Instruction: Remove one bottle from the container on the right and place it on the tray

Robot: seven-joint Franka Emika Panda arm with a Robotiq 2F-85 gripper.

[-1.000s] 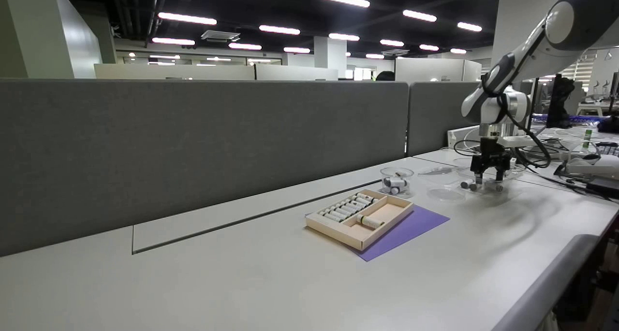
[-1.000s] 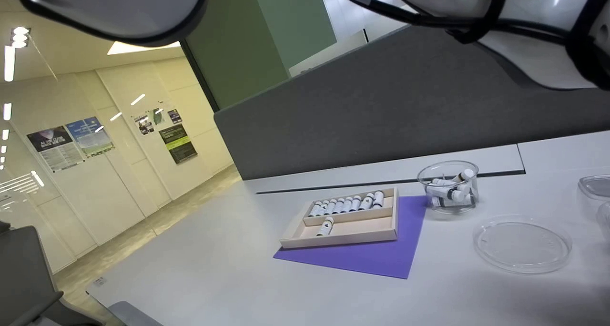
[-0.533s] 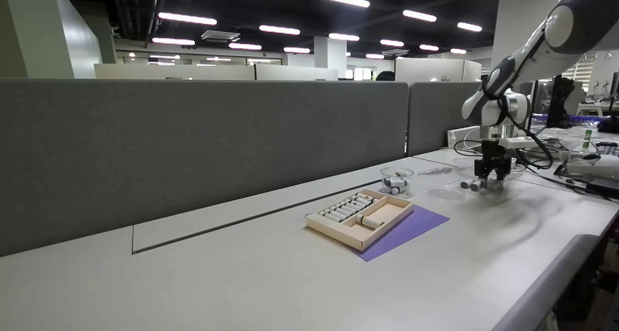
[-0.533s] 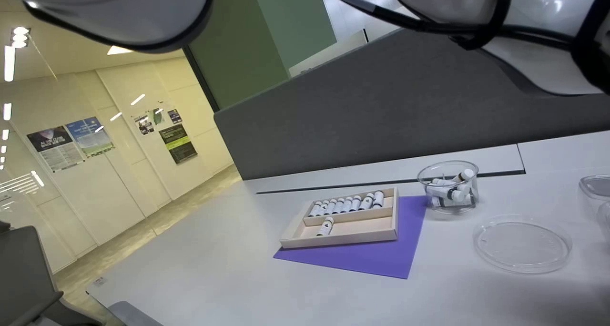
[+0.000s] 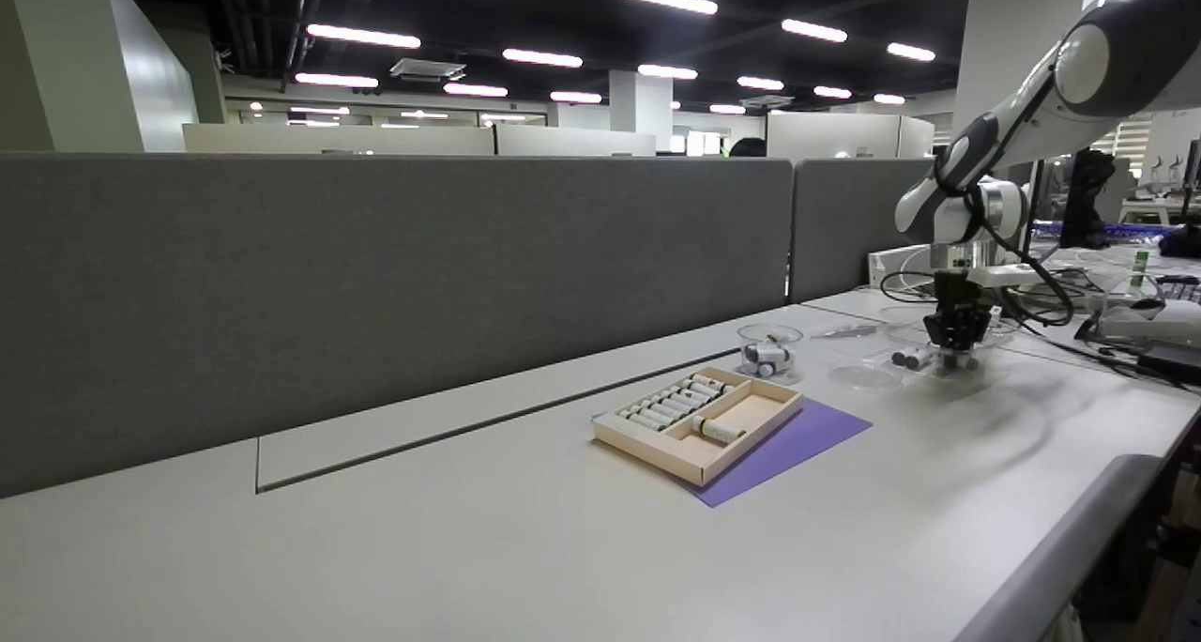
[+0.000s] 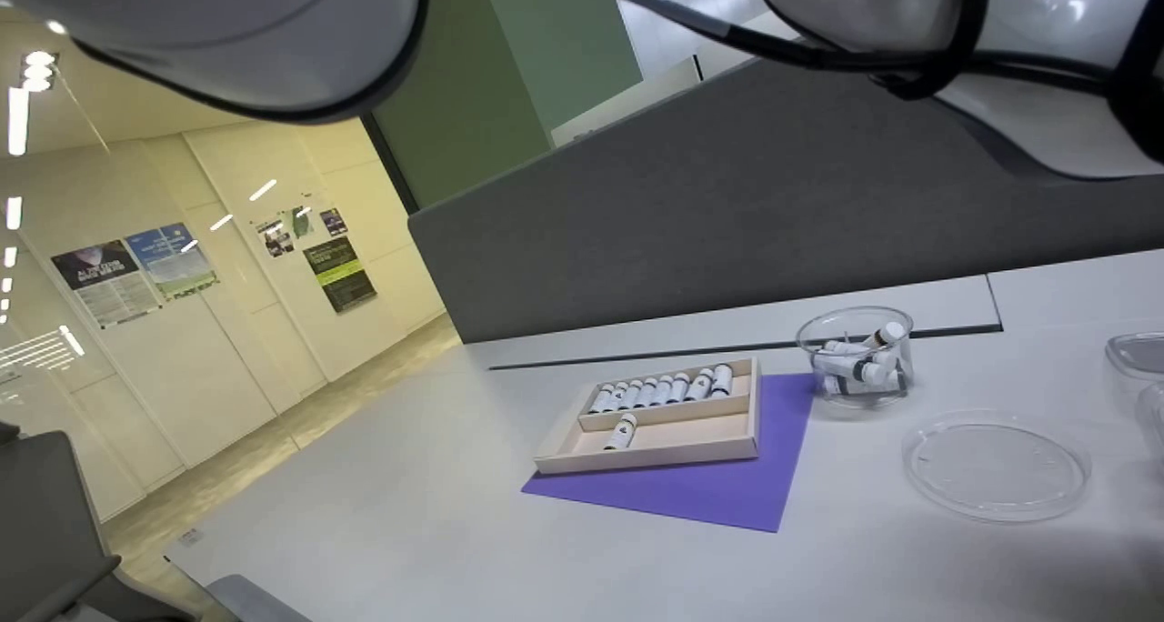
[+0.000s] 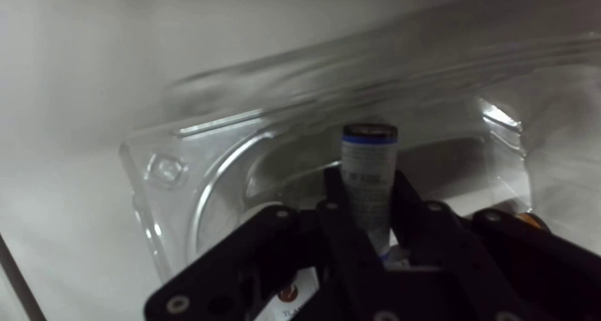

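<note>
A low, clear plastic container lies under my gripper, with bottles inside. The fingers press on both sides of a white-labelled bottle with a blue band and dark end, so the jaws are shut on it. Another bottle shows partly beneath the gripper's left side. In an exterior view more bottles poke out beside the gripper; the exact grip is too small to see there. The tan tray stands well away, with a row of several bottles in its slotted strip and one bottle in its wider compartment.
Beneath the tray lies a purple sheet. Between tray and gripper stand a glass jar holding several bottles and a round clear dish on the table. A grey partition runs along the back. Cables hang beside the arm.
My fingers have come together from wide apart and closed around a bottle in the clear container. The bottles beside the gripper have shifted slightly. Tray, jar and dish have stayed put.
</note>
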